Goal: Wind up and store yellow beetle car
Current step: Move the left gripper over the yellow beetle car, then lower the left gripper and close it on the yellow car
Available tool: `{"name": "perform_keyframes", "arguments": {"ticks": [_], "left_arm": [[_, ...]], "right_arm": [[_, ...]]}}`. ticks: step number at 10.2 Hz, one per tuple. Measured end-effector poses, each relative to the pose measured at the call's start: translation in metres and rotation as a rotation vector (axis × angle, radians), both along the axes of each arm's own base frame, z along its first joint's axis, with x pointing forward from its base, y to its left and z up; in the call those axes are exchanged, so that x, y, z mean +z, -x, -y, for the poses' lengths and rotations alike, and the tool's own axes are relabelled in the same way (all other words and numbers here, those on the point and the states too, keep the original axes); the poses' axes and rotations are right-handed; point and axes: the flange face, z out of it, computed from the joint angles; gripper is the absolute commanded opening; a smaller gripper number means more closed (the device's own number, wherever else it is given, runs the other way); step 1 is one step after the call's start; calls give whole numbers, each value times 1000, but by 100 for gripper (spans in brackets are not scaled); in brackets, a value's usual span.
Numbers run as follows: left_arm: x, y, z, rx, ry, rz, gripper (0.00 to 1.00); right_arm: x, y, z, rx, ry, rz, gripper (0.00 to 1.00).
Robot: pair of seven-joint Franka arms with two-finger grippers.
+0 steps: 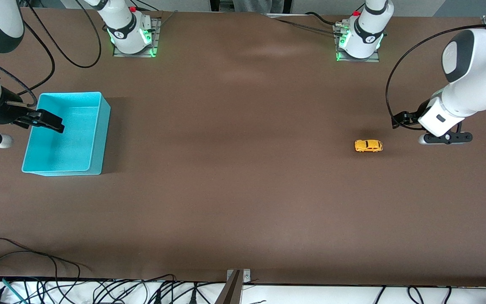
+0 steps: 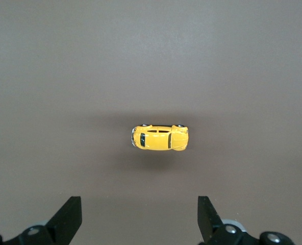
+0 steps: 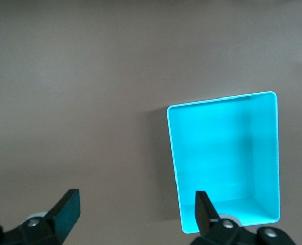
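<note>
The yellow beetle car (image 1: 368, 145) stands on its wheels on the brown table toward the left arm's end. It also shows in the left wrist view (image 2: 159, 138), alone on bare table. My left gripper (image 1: 402, 120) hangs in the air beside the car, open and empty (image 2: 139, 204). The turquoise bin (image 1: 103, 135) stands empty toward the right arm's end, and shows in the right wrist view (image 3: 170, 153). My right gripper (image 1: 48, 120) hangs over the bin's outer edge, open and empty (image 3: 135, 196).
Cables (image 1: 36, 261) lie along the table's edge nearest the front camera, and a metal bracket (image 1: 236, 278) stands at the middle of that edge. A wide stretch of bare table lies between car and bin.
</note>
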Motion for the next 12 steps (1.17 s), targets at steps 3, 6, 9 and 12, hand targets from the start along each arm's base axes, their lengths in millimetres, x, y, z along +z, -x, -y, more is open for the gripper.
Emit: {"name": "perform_keyframes", "arguments": {"ticks": [3,6,9,12], "left_arm": [[-44,15,1,-2,1,36,100],[-76,28,1,-5,2,21,100],[-125,47,3,-11,5,44,100],[-137,54,9,-243,32,20,100]], "right_arm": [[0,0,0,0,0,0,100],[0,0,0,0,0,0,100],[0,0,0,0,0,0,100],[0,0,0,0,0,-1,100]]}}
